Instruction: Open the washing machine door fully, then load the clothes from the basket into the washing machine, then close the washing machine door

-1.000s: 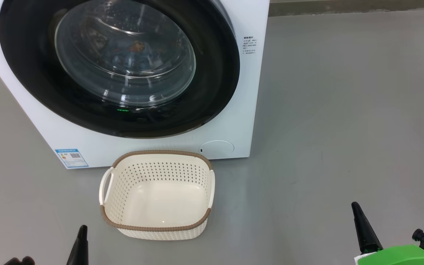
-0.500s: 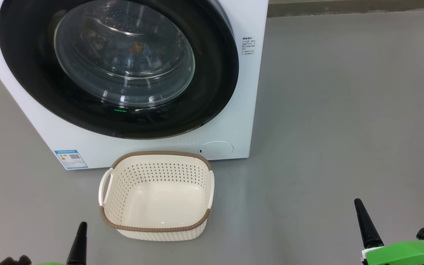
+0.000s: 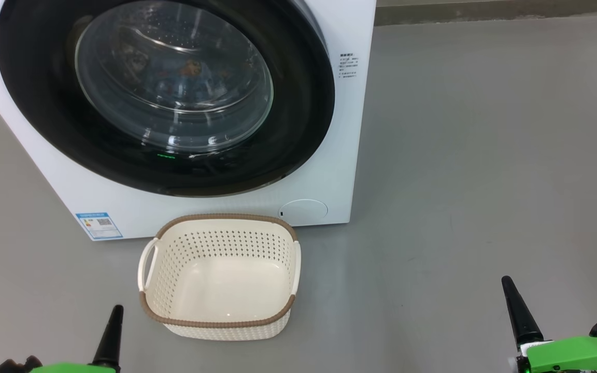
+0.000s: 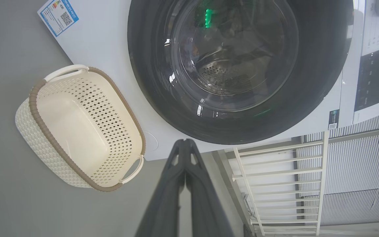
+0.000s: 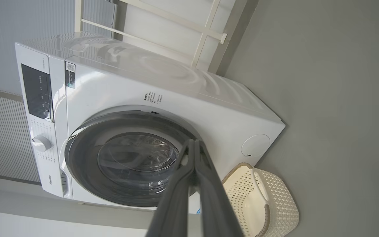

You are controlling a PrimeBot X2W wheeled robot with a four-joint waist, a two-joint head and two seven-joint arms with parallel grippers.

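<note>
Item: washing machine [image 3: 350,129], white front-loader on smooth grey floor [image 3: 485,155]; washing machine door [image 3: 174,77] shut flush. Contents: clothes [image 3: 192,67], blue-and-orange fabric dimly seen through the glass. Adjacent: basket [image 3: 221,217], empty, just before the machine. The left tool [image 4: 184,143] and right tool [image 5: 194,143] are both closed, gripping nothing, well apart from the door. Status, judged: last step done; next move calls only for confirming the latch. Backdrop: white railing [image 4: 275,177], ribbed wall.

Head view: taken from above, tilted forward and down — washing machine [image 3: 340,155] front close, basket [image 3: 221,324] on the floor [image 3: 485,155] before it. Left wrist view: rolled sideways, sighted along the left claw [image 4: 184,142] at the washing machine door [image 4: 308,98], near. Right wrist view: rolled the opposite way, set farther back — most of the machine framed. Door and basket are shared by all three.
</note>
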